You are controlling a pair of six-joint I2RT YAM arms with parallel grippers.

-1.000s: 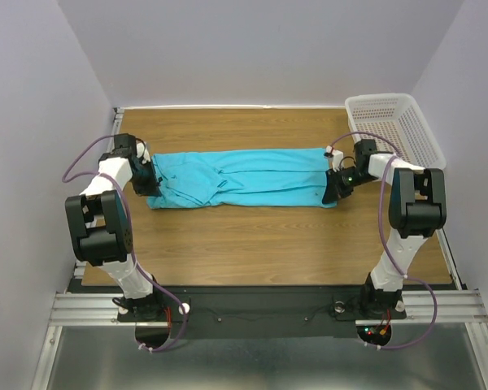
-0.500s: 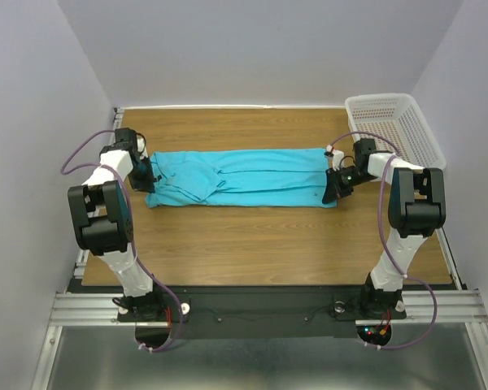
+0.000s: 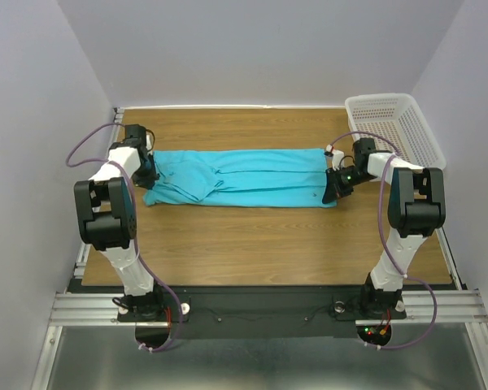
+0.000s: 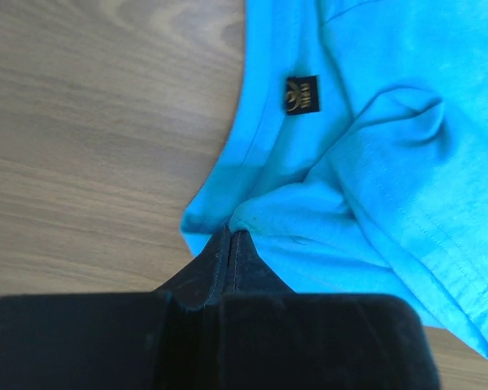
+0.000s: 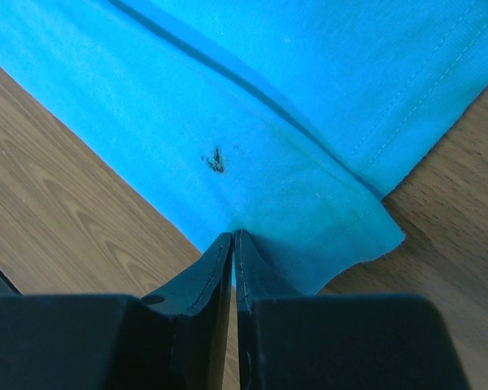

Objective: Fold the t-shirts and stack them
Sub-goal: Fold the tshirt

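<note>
**Shirt.** 1 turquoise t-shirt [image 3: 244,177] is laid flat on the wooden tabletop [image 3: 252,236], folded lengthwise into a long narrow band. The band runs left to right across the middle of the tabletop, between the 2 arms. The neck end is at the left and the hem end at the right. A small black label [image 4: 302,93] is seen inside the neckline. A small dark mark [image 5: 215,160] is noted on the cloth near the hem corner.

**Left gripper** [image 4: 230,236]. The jaws are closed, tip against tip, on bunched cloth at the near left corner of the band, just below the neckline. The cloth is puckered into folds where it meets the tips.

**Right gripper** [image 5: 233,237]. The jaws are drawn together, with only a thin slit between them. They are pinched on the near edge of the cloth just beside the right hem corner, where 2 layers are seen stacked.

**Other.** 1 white perforated basket [image 3: 394,122] is placed at the far right corner of the tabletop, apart from the shirt.
</note>
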